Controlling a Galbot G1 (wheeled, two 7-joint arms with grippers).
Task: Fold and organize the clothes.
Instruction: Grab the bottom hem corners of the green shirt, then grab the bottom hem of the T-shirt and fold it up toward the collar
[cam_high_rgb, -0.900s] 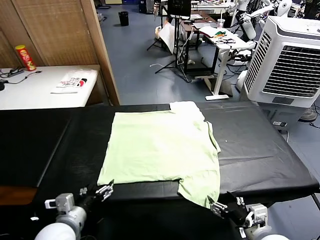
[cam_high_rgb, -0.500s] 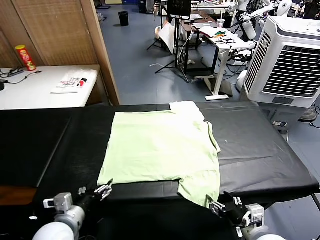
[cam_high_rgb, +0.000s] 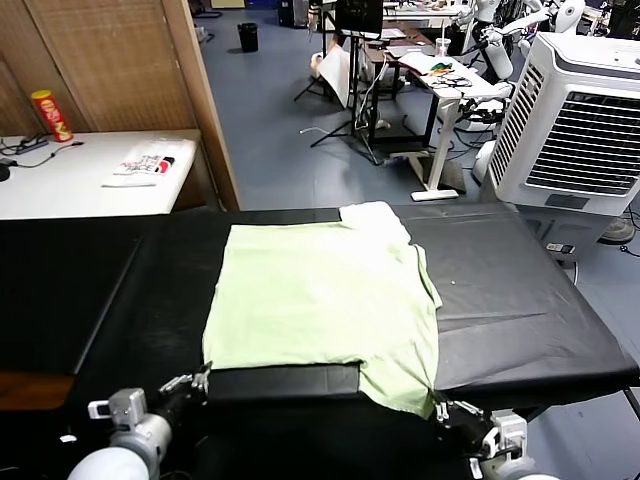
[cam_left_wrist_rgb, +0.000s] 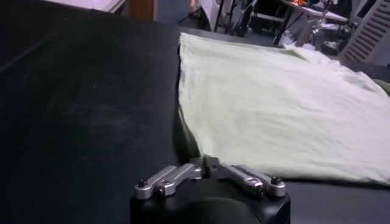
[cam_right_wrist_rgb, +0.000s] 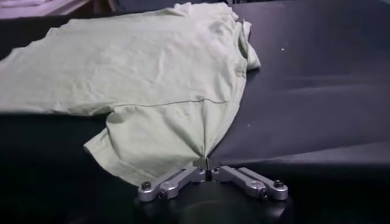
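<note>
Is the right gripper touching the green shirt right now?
Touching. In the right wrist view, the right gripper is shut on the edge of the shirt's near sleeve, and the fabric puckers to a point at its fingertips.

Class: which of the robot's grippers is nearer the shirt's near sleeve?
Right. The right gripper pinches the sleeve edge; the left gripper is closing on the shirt's opposite near corner.

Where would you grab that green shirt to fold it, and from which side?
By its near hem corner and near sleeve, from the table's front edge. The shirt lies flat with its side toward the robot. Both grippers are already there: the left gripper is closing on the near left corner, the right gripper pinches the near sleeve edge, where the cloth puckers. Lifting both together should fold it away evenly.
</note>
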